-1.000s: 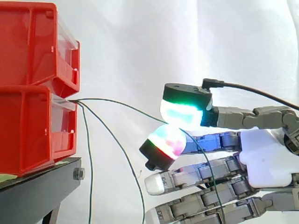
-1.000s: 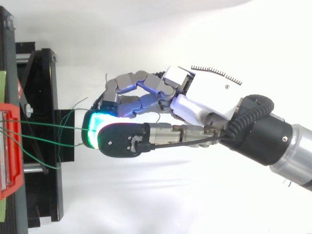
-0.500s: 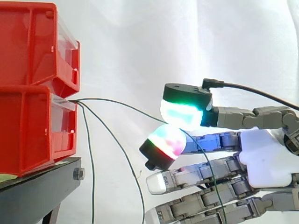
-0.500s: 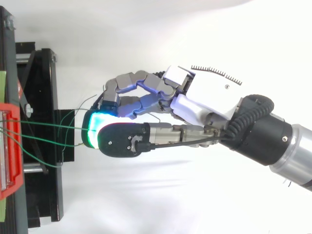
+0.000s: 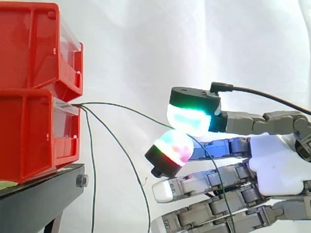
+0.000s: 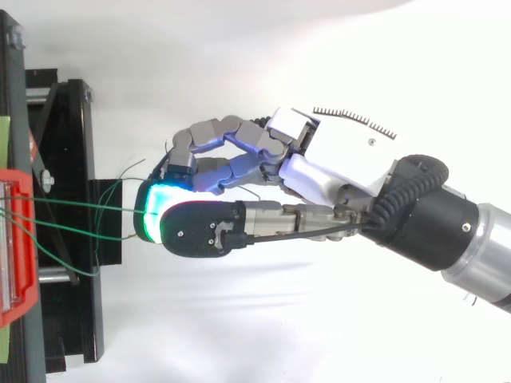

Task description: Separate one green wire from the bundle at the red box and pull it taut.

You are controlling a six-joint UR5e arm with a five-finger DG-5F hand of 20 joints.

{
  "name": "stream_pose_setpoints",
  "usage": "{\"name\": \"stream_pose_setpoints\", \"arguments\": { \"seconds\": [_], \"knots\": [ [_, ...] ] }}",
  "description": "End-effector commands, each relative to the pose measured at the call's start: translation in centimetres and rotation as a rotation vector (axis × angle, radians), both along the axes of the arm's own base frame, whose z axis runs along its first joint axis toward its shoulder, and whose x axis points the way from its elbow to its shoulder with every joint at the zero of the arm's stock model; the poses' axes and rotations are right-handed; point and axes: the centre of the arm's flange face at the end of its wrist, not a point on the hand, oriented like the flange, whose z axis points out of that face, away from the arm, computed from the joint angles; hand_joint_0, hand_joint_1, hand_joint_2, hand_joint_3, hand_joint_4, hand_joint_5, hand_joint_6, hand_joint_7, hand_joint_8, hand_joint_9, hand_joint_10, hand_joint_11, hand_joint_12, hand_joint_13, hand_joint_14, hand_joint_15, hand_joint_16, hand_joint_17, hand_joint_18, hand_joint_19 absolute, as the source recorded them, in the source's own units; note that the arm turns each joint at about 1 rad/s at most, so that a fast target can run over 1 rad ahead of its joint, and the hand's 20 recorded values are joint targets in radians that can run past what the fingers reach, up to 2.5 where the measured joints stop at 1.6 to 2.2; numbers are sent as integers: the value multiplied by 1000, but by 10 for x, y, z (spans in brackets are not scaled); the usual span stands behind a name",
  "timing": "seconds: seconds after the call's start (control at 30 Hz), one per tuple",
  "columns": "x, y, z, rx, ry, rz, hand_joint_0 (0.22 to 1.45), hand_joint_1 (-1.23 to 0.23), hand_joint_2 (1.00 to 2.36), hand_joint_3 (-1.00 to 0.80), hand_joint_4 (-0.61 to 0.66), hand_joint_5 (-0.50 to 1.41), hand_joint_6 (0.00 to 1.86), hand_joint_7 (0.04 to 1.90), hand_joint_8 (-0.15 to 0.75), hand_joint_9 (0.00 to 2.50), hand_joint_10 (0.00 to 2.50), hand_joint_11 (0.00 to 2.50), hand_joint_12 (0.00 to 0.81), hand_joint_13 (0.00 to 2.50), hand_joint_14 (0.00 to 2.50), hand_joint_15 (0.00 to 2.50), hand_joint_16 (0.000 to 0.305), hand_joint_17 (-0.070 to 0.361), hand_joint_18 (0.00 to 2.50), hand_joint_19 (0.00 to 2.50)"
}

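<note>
Two red bins (image 5: 39, 92) are stacked at the left on a black stand (image 5: 34, 199). Several thin green wires come out of the lower bin's front. One green wire (image 5: 131, 109) runs right from the bin to my hand (image 5: 277, 162), pinched between the thumb pad (image 5: 190, 119) and a fingertip (image 5: 171, 147), then drops in front of the fingers. It sags a little. Two other wires (image 5: 116, 145) hang loose toward the floor. From above, the hand (image 6: 319, 171) sits right of the stand with the pinched wire (image 6: 88, 207) leading left to the bin (image 6: 17, 239).
A white curtain (image 5: 194, 43) hangs behind everything. The black stand (image 6: 68, 223) and its frame fill the left edge in the top view. The arm (image 6: 447, 239) enters from the right.
</note>
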Motion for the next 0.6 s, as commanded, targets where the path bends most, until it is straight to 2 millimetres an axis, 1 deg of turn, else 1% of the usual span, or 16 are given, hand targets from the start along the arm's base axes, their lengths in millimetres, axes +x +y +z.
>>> {"name": "stream_pose_setpoints", "arguments": {
  "seconds": [0.0,0.57],
  "knots": [
    [0,0,-1,-1,2,0,619,-856,1020,-38,-250,-139,884,1133,222,878,13,437,346,438,5,87,43,96,333,142],
    [0,0,0,0,1,0,620,-853,1020,-42,-251,-141,885,1125,221,880,13,435,344,439,3,85,43,96,336,144]
  ]
}}
